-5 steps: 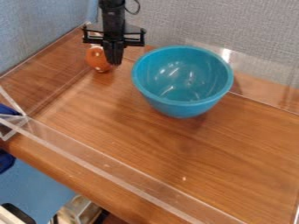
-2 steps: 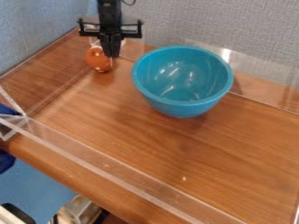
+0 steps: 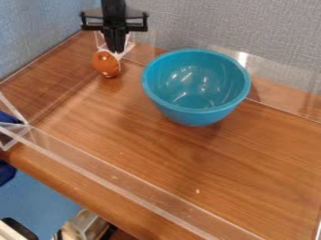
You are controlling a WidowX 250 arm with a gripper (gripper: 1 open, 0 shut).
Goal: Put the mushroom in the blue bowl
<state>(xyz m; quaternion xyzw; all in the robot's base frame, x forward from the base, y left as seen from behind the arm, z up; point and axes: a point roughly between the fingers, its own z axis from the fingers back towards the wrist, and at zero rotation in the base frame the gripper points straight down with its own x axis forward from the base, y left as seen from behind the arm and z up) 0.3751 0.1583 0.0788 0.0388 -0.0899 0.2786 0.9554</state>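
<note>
The mushroom (image 3: 105,64), a small orange-brown toy, rests on the wooden table near the back left corner. My black gripper (image 3: 113,47) hangs pointing down just behind and above it, its fingers pressed together with nothing between them. The blue bowl (image 3: 196,87), deep and glossy teal, stands upright to the right of the mushroom with nothing inside it.
A low clear plastic wall (image 3: 100,171) rims the wooden table (image 3: 138,141). A grey-blue textured wall rises right behind the gripper. The table's front edge drops away at the lower left.
The gripper has drawn up and back toward the rear wall, away from the mushroom's side. The mushroom and the bowl stayed in place.
</note>
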